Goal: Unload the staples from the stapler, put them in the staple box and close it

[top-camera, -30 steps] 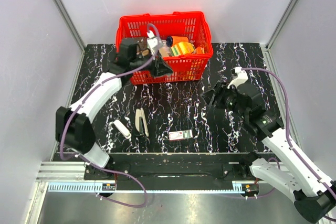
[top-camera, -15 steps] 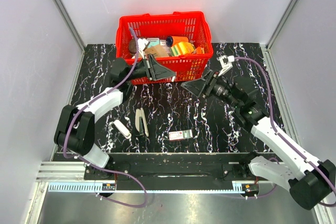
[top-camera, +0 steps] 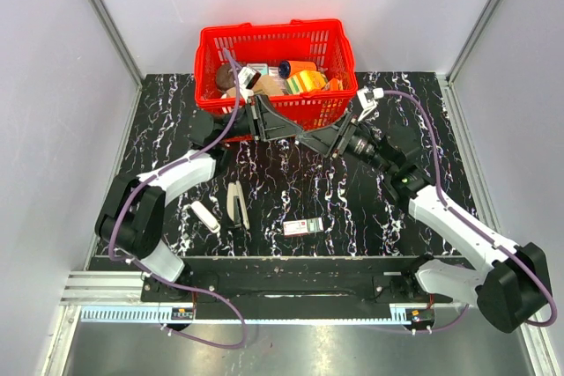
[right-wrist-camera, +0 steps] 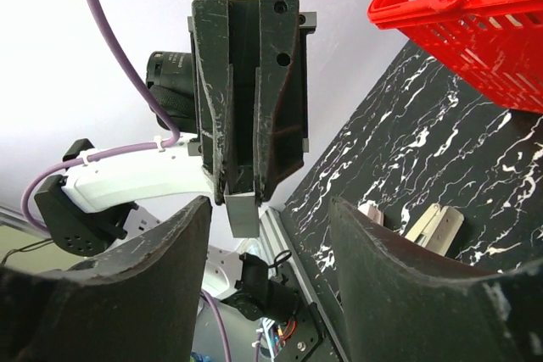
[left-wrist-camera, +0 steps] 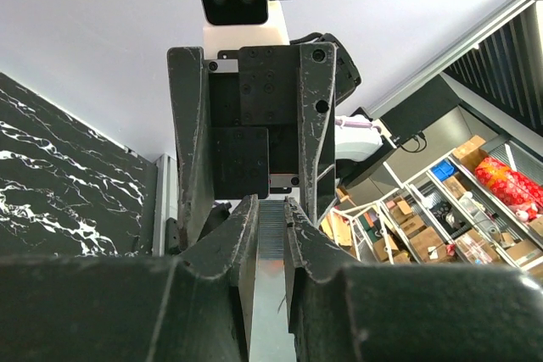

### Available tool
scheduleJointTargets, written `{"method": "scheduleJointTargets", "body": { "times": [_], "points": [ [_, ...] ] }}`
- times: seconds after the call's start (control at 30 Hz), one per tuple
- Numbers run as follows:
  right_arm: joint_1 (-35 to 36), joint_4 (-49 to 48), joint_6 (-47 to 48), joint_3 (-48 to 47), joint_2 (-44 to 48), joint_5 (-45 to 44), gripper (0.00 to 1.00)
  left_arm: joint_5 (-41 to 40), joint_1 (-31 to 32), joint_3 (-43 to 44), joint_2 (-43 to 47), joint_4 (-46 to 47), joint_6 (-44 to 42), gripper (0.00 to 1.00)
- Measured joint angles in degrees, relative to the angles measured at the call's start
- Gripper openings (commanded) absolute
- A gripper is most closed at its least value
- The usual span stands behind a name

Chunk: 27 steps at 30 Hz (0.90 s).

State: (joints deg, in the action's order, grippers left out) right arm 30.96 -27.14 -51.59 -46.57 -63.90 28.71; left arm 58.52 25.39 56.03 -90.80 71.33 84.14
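The stapler lies splayed open on the black marbled table, near the front left; it also shows low in the right wrist view. In mid-air in front of the red basket, my left gripper is shut on a silvery strip of staples that sticks out past its fingertips. My right gripper faces it tip to tip, open wide. Its two fingers stand on either side of the strip's free end without touching it.
The red basket, full of small goods, stands at the back just behind both grippers. A short white oblong piece lies left of the stapler. A small red-black-white box lies near the front edge.
The left gripper has come down from over the basket and swung right. The right gripper has reached left to meet it. The stapler, white piece and box have not moved.
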Motion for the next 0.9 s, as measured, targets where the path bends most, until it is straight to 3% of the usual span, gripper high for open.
{"method": "scheduleJointTargets", "body": {
  "times": [0.27,0.7,0.9],
  "points": [
    [0.0,-2.6,-1.4,0.0,-1.0,1.0,0.45,0.0,0.2,0.0,-0.5,0.7,0.6,0.19],
    [0.0,-4.4,-2.5,1.1,-1.0,2.0,0.45,-0.3,0.2,0.0,-0.7,0.8,0.3,0.19],
    [0.0,-4.4,-2.5,2.4,-1.0,2.3,0.37,-0.2,0.2,0.0,-1.1,0.8,0.1,0.19]
  ]
}}
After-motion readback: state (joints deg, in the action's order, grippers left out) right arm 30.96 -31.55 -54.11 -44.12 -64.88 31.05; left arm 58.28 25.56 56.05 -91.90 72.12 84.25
